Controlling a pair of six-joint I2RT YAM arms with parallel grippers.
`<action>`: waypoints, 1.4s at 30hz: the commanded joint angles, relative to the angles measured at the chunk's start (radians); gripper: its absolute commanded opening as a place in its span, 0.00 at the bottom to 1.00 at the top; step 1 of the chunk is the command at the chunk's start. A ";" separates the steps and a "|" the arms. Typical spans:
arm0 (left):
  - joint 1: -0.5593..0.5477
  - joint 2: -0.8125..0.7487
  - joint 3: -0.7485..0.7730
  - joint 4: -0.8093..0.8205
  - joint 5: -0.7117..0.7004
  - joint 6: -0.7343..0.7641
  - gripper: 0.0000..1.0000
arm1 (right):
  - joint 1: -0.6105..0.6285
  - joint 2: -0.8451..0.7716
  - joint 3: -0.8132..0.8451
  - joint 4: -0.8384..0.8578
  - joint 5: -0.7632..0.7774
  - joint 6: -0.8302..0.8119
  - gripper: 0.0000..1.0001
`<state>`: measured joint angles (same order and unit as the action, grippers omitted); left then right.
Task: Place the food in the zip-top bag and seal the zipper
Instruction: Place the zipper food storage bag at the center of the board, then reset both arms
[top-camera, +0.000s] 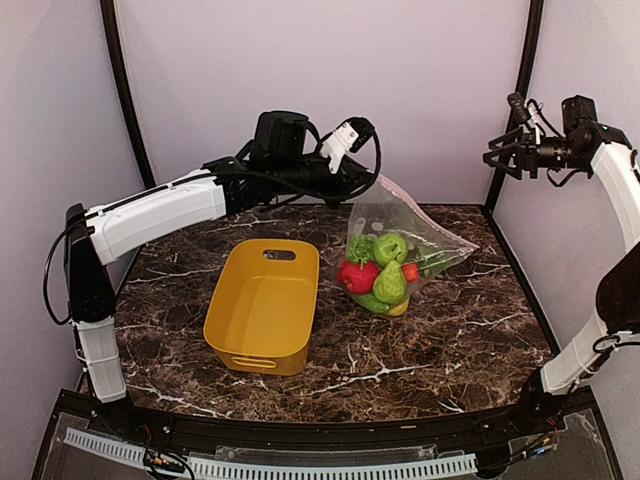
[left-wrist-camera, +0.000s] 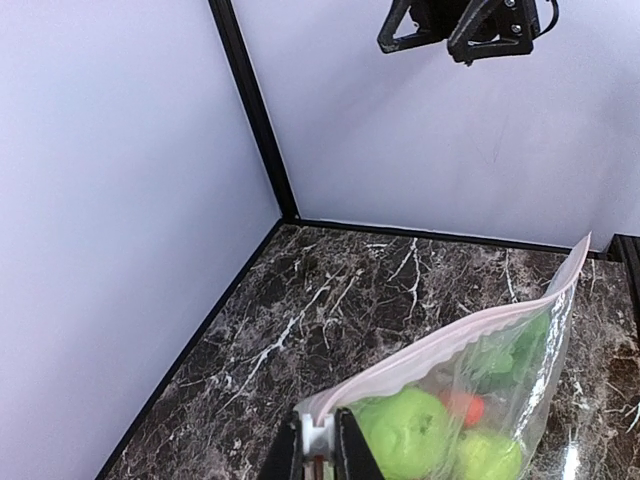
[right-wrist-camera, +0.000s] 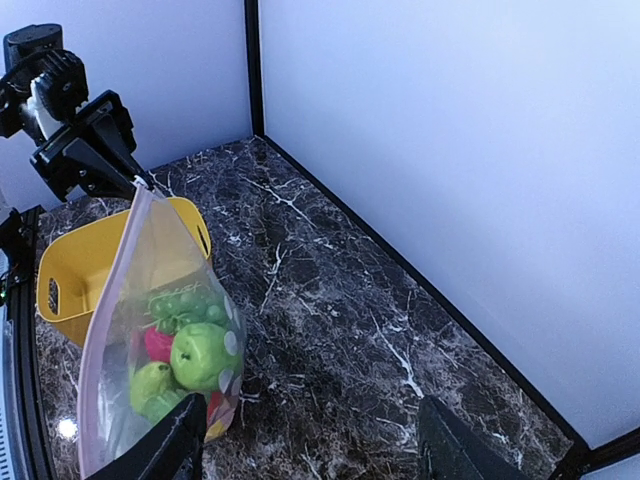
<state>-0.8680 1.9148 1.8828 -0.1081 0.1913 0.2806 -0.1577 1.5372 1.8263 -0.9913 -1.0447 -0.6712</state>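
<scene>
Bearing the zip-top bag (top-camera: 400, 225), a marble table (top-camera: 450, 340) — white-veined — meets pale walls (top-camera: 300, 80).

The zip-top bag (top-camera: 415, 225) is thin clear plastic film, glossy and creased, its zipper (left-wrist-camera: 450, 345) a whitish, cloudy strip. The food (top-camera: 390, 250) is smooth, shiny moulded plastic. The yellow tub (top-camera: 262, 310) is smooth plastic, duller. The table (top-camera: 460, 340) looks like polished dark marble — white-veined, reflective.

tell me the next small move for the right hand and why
Probably bring the open right hand down to the zipper beside the left hand, to pinch and run along it. The food is already inside the zip-top bag, the left hand holds its top corner up, and I can't tell that the strip is pressed shut.
</scene>
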 joint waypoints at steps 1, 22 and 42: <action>0.006 -0.053 -0.059 0.019 0.074 -0.029 0.01 | -0.003 -0.065 -0.087 0.110 -0.079 0.062 0.69; 0.006 -0.514 -0.556 0.022 0.036 -0.117 0.99 | 0.031 -0.142 -0.307 0.209 -0.042 0.211 0.77; 0.083 -0.867 -0.751 -0.287 -0.791 -0.213 0.99 | 0.030 -0.286 -0.540 0.611 0.444 0.622 0.99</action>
<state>-0.8368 1.1202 1.1587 -0.3069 -0.4660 0.1024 -0.1295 1.3071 1.3037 -0.4652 -0.6891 -0.0906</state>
